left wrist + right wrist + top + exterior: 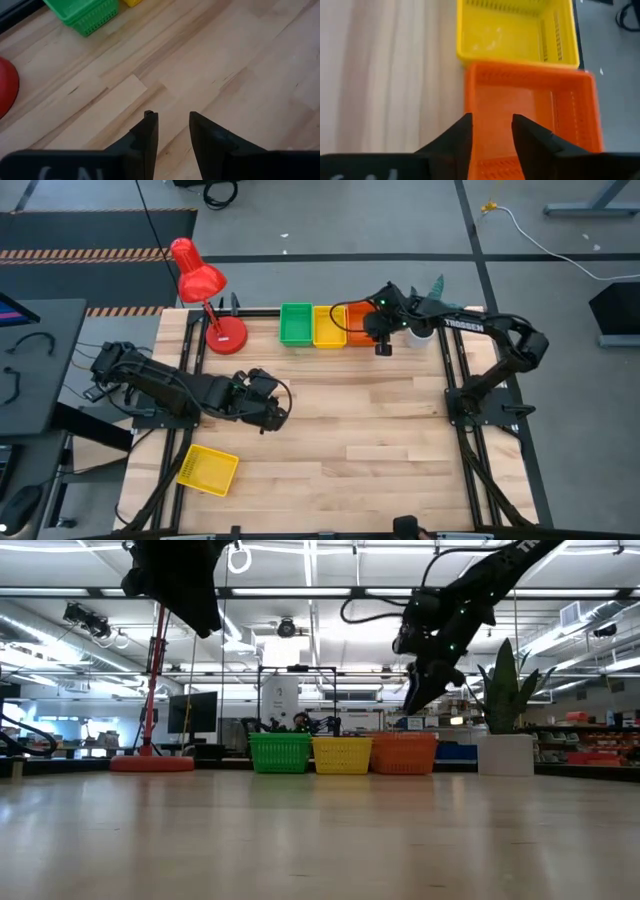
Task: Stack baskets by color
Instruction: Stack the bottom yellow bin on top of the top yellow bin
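On the surface's [330,440] far edge, the right pincer [492,130] hangs released above the orange basket [532,107]; lifting carelessly could snag its rim.

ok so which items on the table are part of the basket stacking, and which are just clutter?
Job:
- green basket
- yellow basket in the row
- orange basket, under the right pincer
- loose yellow basket, near corner

Lying about:
- red lamp
- white plant pot
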Controlling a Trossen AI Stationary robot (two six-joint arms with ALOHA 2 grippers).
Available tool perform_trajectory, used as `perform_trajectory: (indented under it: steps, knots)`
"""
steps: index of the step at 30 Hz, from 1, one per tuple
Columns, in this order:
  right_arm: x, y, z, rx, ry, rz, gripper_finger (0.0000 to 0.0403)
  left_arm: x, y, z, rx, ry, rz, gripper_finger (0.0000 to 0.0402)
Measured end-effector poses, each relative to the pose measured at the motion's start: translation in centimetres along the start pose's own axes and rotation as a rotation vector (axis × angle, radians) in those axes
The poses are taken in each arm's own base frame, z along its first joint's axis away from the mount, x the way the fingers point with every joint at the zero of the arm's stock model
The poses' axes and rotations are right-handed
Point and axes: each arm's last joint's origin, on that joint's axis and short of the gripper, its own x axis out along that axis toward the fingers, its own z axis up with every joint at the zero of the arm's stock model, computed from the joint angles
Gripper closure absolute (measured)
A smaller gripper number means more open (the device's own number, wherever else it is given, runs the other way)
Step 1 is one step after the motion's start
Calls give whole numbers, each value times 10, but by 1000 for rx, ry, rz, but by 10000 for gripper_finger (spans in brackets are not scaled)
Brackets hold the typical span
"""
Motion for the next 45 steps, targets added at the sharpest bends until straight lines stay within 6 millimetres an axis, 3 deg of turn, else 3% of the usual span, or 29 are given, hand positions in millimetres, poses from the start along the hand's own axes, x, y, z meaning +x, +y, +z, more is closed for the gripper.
perform_trajectory:
  steps: [4,8,14,20,27,31,36,45]
  knots:
    - [-14,2,3,39,-42,9,247,0,-1,-2,6,65,-35,285]
    - [-24,4,2,196,-56,34,255,-4,-1,-5,-18,196,-115,285]
    - [-13,23,5,481,-170,276,296,-26,-3,-14,-111,429,-255,285]
    - [2,59,15,524,-235,358,326,-57,-21,-59,-236,638,-275,285]
    - [5,96,28,446,-258,412,343,-77,-43,-115,-586,661,-140,266]
    - [4,107,33,410,-264,417,350,-71,-57,-137,-640,706,-74,222]
    - [3,113,36,392,-271,428,356,-49,-68,-149,-650,724,34,175]
    - [3,117,37,412,-265,454,357,-9,-80,-166,-652,710,214,184]
